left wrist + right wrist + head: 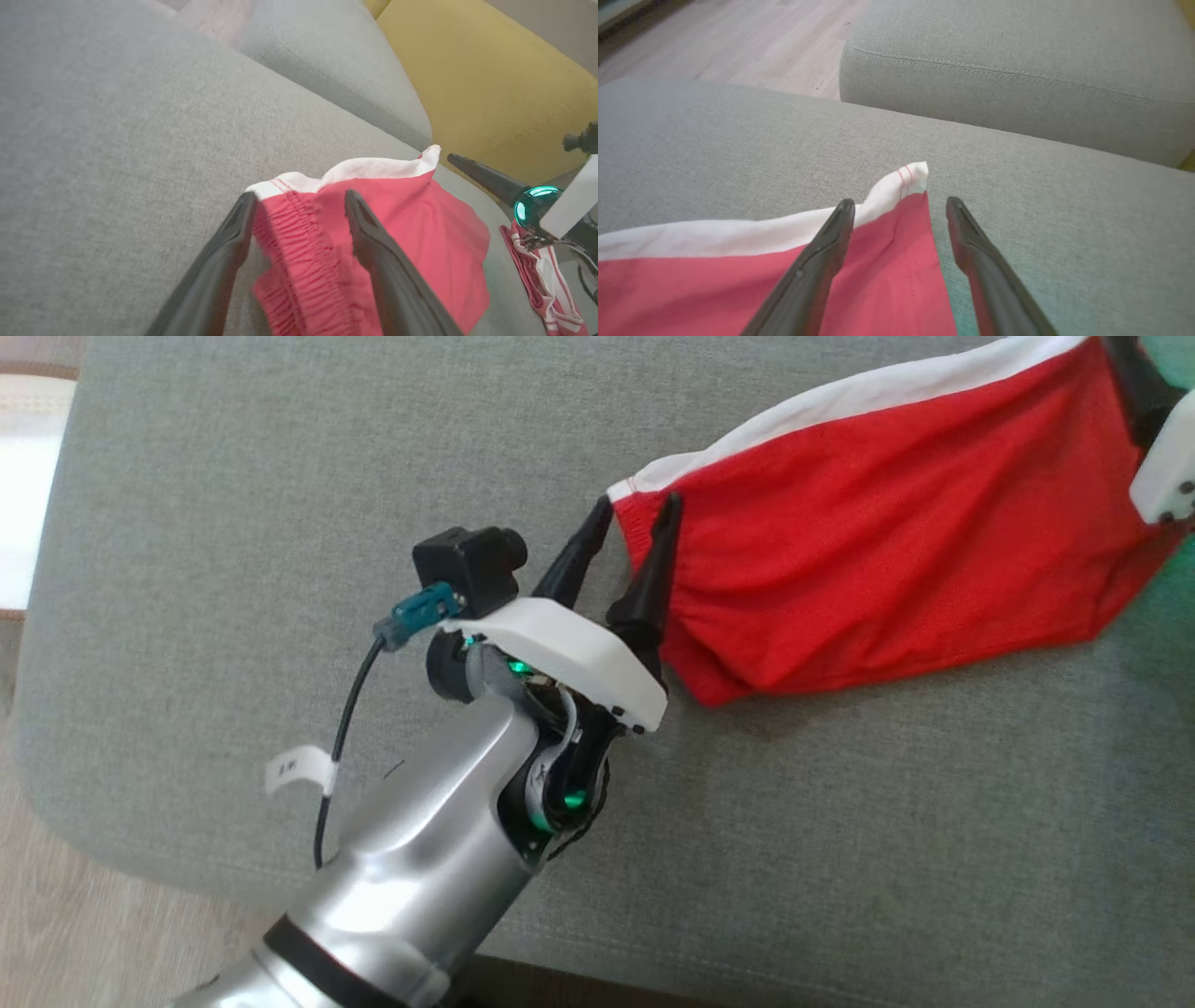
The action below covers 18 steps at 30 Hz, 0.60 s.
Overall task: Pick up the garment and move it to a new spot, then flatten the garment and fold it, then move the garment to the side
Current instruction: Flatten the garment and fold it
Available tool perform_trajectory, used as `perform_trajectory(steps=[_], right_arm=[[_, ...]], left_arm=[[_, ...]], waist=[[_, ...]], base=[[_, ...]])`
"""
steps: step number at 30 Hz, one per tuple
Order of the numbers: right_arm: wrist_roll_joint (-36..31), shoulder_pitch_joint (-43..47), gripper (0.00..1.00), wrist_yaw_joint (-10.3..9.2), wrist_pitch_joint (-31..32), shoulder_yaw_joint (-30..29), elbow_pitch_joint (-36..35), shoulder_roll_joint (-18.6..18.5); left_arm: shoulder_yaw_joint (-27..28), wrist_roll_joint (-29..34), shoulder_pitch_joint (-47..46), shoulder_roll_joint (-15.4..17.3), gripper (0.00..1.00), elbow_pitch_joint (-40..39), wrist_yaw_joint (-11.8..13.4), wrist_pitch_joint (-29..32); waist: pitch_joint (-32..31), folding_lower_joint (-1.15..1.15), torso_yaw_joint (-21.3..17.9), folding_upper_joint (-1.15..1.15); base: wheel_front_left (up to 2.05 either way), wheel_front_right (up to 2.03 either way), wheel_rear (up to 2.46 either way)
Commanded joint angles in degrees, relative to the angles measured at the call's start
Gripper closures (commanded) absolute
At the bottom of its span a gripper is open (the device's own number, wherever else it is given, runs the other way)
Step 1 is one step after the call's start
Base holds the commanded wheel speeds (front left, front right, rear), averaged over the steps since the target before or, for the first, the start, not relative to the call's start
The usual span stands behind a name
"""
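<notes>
Two ways this can go sour, as I judge it. One: if I pull my left claw away carelessly, a finger could snag the elastic waistband and drag that corner into a heap, because the gathered edge sits right in the gap between my fingers. Two: the garment is not flat yet. It ripples along its near edge, so folding now would press those creases in.

Now the claws. On the left claw, the fingers are spread wide and grip nothing, straddling the waistband corner. Whether the tips actually brush the cloth, I cannot tell. The right claw is spread wide and empty too. The garment's other corner, where the white strip runs out to a point, lies in the gap and passes under one finger in that wrist view.

Moving outward, the garment lies stretched between my two claws on the grey cushion. It is red, with the white strip along its far edge, and runs from the middle of the head view up to the top right. Beyond it sits a second grey cushion, with a yellow cushion beside that and the wooden floor past the edge. By my reckoning the garment is laid in its spot, and smoothing comes next.
</notes>
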Motion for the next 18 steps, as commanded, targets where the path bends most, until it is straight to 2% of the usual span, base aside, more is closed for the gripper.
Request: perform_trajectory(steps=[1, 5, 9, 14, 18], right_arm=[[-0.6, 1.8, 0.00, -0.05, 0.5, 1.0, -2.5, -0.9], [-2.2, 3.8, 0.00, -0.05, 2.8, 1.6, -4.0, -1.9], [-4.2, 4.9, 0.00, -0.05, 4.2, 0.9, -4.4, -1.8], [-5.7, 4.2, 0.00, -0.05, 4.8, -0.1, -3.6, -1.0], [-7.1, 2.9, 0.00, -0.05, 7.0, -0.3, -0.9, -0.6]], left_arm=[[1.7, 1.3, -0.1, 1.4, 0.00, -2.3, 0.6, -0.7], [3.9, 9.5, 3.1, 2.8, 0.00, -7.8, 4.1, -1.1], [7.3, 19.2, 8.9, 3.0, 0.00, -14.0, 5.5, -1.2], [10.7, 28.6, 14.8, 2.4, 0.00, -18.2, 4.5, -1.2], [12.6, 33.1, 18.2, 1.3, 0.00, -20.1, 2.1, -1.2]], waist=[[-0.1, 0.00, -0.2, 0.00], [-0.2, 0.00, -0.6, 0.00], [-0.1, 0.00, -0.5, 0.00], [0.4, 0.00, 0.3, 0.00], [0.7, 0.00, 0.8, 0.00]], base=[[0.00, 0.00, 0.00], [0.00, 0.00, 0.00], [0.00, 0.00, 0.00], [0.00, 0.00, 0.00], [0.00, 0.00, 0.00]])
